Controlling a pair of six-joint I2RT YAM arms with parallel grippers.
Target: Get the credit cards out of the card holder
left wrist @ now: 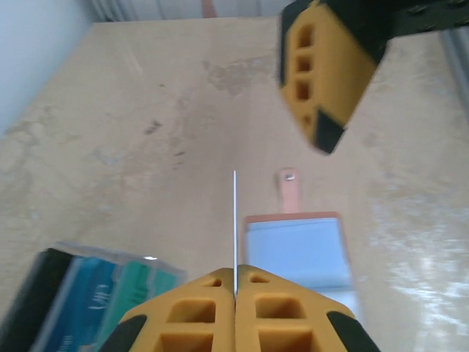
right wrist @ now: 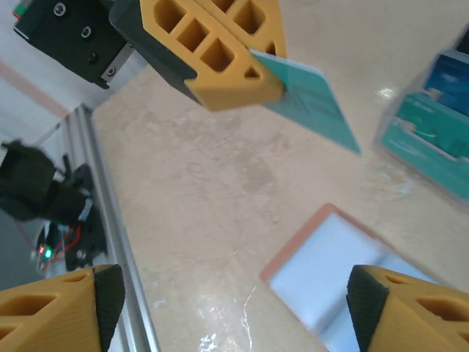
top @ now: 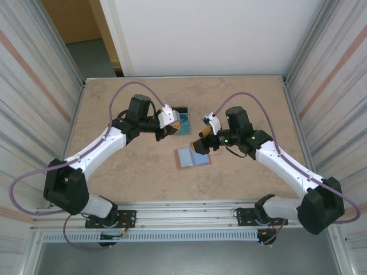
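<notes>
Credit card (right wrist: 315, 110), teal: hung pinched in left tool (left wrist: 234, 273), above tabletop (top: 252, 103), between open card holder (top: 192, 156) and stacked cards (left wrist: 95, 293). Right tool (top: 202, 144) stood spread above card holder. Handling advised: lower flat onto stack before unclamping.

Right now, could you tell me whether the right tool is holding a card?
No. The right tool stands wide open, gripping nothing; the teal card sits pinched in the left tool.
</notes>
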